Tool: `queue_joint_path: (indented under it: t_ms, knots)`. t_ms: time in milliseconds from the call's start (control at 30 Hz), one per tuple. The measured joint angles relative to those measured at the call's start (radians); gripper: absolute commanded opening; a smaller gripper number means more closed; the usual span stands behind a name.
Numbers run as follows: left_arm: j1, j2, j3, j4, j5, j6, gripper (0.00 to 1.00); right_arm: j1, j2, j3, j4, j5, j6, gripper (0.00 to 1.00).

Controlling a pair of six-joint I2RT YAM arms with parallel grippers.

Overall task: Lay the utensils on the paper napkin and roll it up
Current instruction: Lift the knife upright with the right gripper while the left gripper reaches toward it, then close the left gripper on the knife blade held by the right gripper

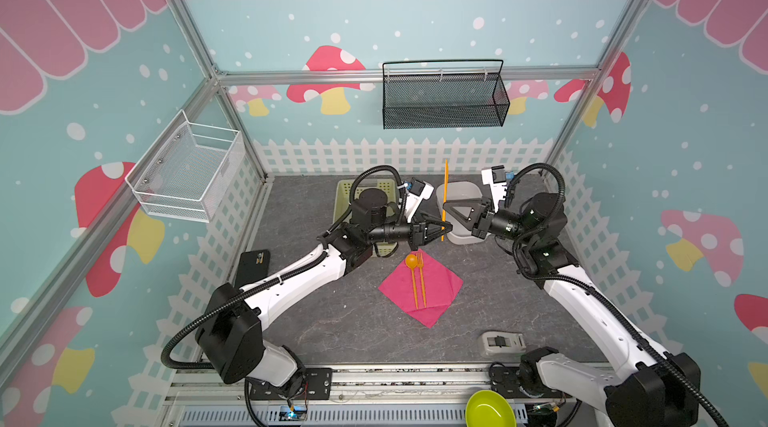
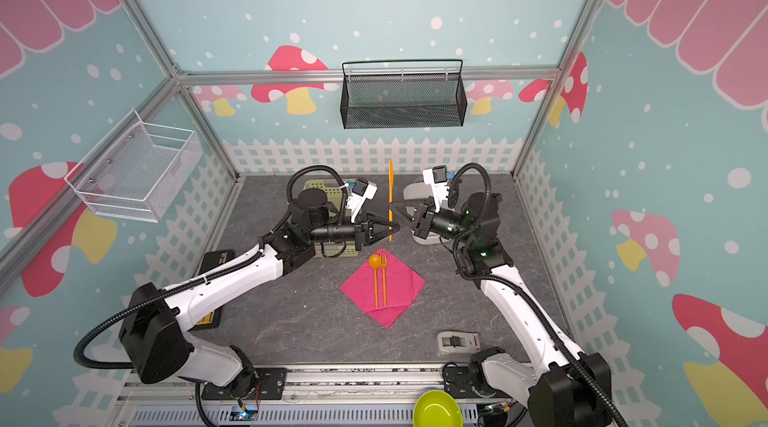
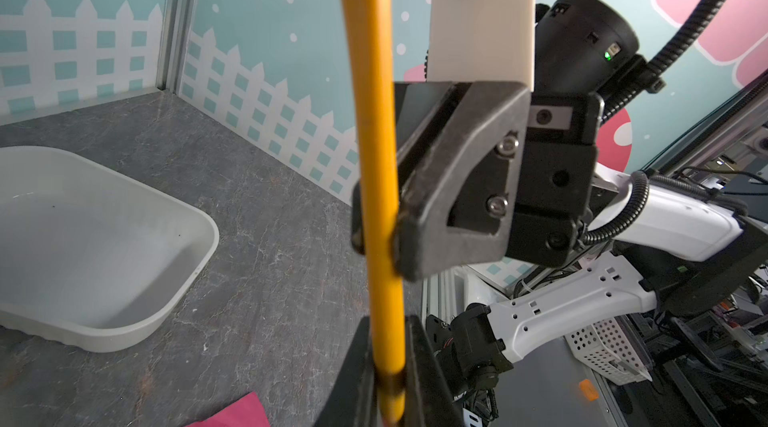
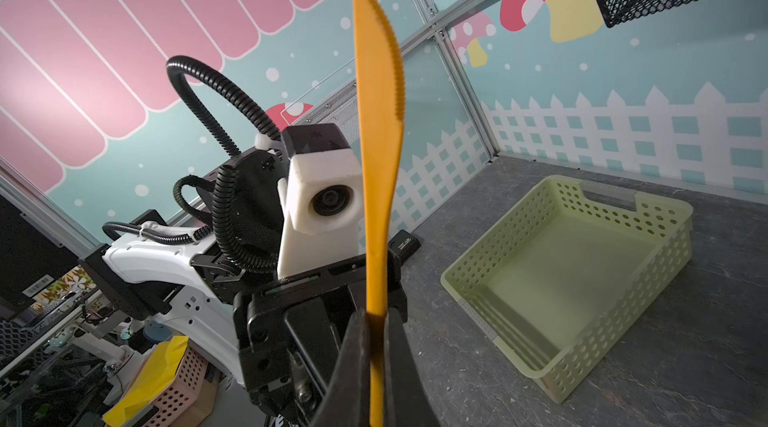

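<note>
Knife (image 1: 445,179) upright in the air, near the far corner of the napkin (image 1: 440,283), long way up and down, blade on top. Clamped low on the handle by the left claw (image 1: 444,228), just above by the right claw (image 1: 444,206). Flat on the napkin already: spoon (image 1: 411,261) and fork (image 1: 422,283), side by side. Left claw nearer the napkin. Likely next: tip flat, lay beside the fork.
</note>
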Motion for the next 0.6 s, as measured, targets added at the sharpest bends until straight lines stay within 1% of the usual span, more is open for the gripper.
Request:
queue_joint_path:
  t_ms: [33, 67, 167, 233, 367, 600]
  knots:
    - [0.000, 0.000, 0.000, -0.001, 0.000, 0.001, 0.01, 0.000, 0.000, 0.000, 0.000, 0.002, -0.002, 0.20]
    - [0.000, 0.000, 0.000, -0.001, -0.001, 0.006, 0.00, 0.000, -0.001, 0.000, -0.001, 0.002, -0.003, 0.27]
    - [0.000, 0.000, 0.000, -0.003, 0.006, 0.006, 0.00, 0.001, -0.011, 0.000, -0.002, -0.001, -0.010, 0.35]
    - [0.000, -0.002, 0.000, 0.000, 0.025, 0.002, 0.00, 0.001, -0.020, 0.000, 0.000, -0.012, -0.008, 0.37]
    - [0.000, -0.007, 0.000, 0.048, 0.097, -0.030, 0.00, 0.001, -0.026, 0.010, 0.014, -0.054, 0.001, 0.37]
    - [-0.001, -0.016, 0.000, 0.163, 0.230, -0.131, 0.00, 0.001, -0.011, 0.026, 0.163, -0.188, 0.115, 0.35]
